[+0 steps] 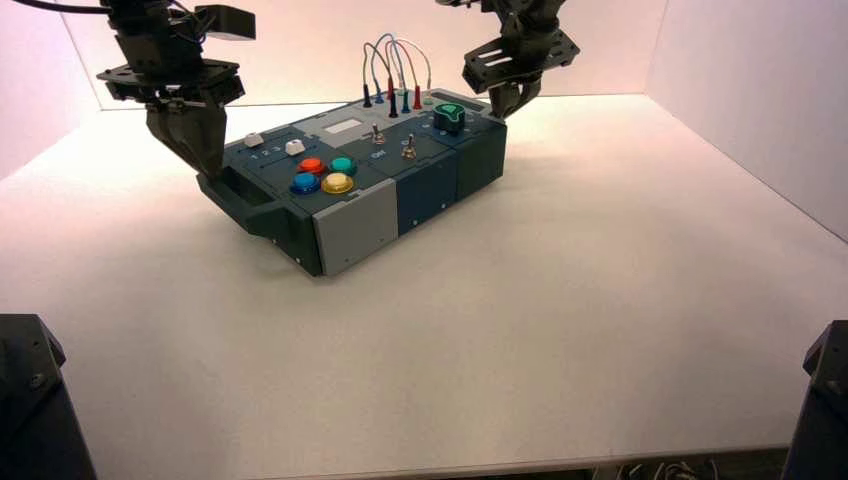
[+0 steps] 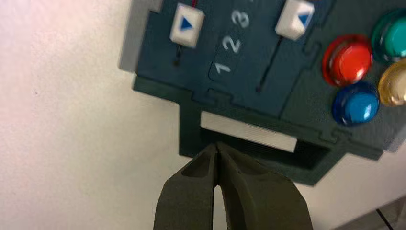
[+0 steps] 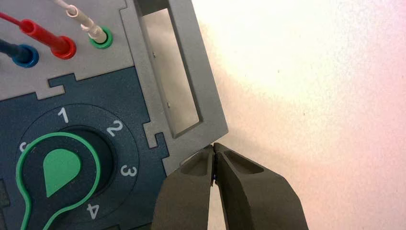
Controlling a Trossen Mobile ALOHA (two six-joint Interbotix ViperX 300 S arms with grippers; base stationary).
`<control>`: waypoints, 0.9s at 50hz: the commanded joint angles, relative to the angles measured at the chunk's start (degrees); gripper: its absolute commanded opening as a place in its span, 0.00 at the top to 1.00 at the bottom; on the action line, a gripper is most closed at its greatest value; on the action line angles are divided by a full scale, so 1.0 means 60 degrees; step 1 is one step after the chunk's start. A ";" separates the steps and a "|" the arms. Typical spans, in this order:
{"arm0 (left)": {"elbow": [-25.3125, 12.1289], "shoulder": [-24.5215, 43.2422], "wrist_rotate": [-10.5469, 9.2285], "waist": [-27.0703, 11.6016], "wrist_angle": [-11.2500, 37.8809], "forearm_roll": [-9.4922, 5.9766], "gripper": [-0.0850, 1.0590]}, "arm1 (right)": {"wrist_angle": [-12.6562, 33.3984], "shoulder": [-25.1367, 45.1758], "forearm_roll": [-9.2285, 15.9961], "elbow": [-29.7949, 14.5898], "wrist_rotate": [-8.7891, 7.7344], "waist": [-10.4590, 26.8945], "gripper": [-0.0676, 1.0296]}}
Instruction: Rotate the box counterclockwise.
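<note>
The box lies slantwise on the white table, its teal handle end toward the near left and its grey handle end toward the far right. My left gripper is shut and empty. In the left wrist view its tips rest against the outer bar of the teal handle, beside the white slider caps and the red button. My right gripper is also shut and empty. Its tips touch the outer corner of the grey handle, near the green knob.
Looping wires rise from the box's far side into coloured sockets. White walls enclose the table on the left, back and right. Dark robot parts stand at the near corners, by the table's front edge.
</note>
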 commanded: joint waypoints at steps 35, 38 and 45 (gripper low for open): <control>-0.0015 -0.1670 -0.0205 -0.0029 0.0161 -0.0029 0.95 | 0.0190 -0.0732 0.0015 -0.0454 0.0000 0.0073 0.96; -0.0088 -0.1831 -0.0234 -0.0029 0.0161 -0.0029 0.95 | 0.0396 -0.0879 0.0015 -0.0381 0.0073 0.0044 0.96; -0.0278 -0.2095 -0.0352 -0.0029 0.0176 -0.0059 0.95 | 0.0967 -0.1289 0.0015 -0.0132 0.0132 0.0029 0.96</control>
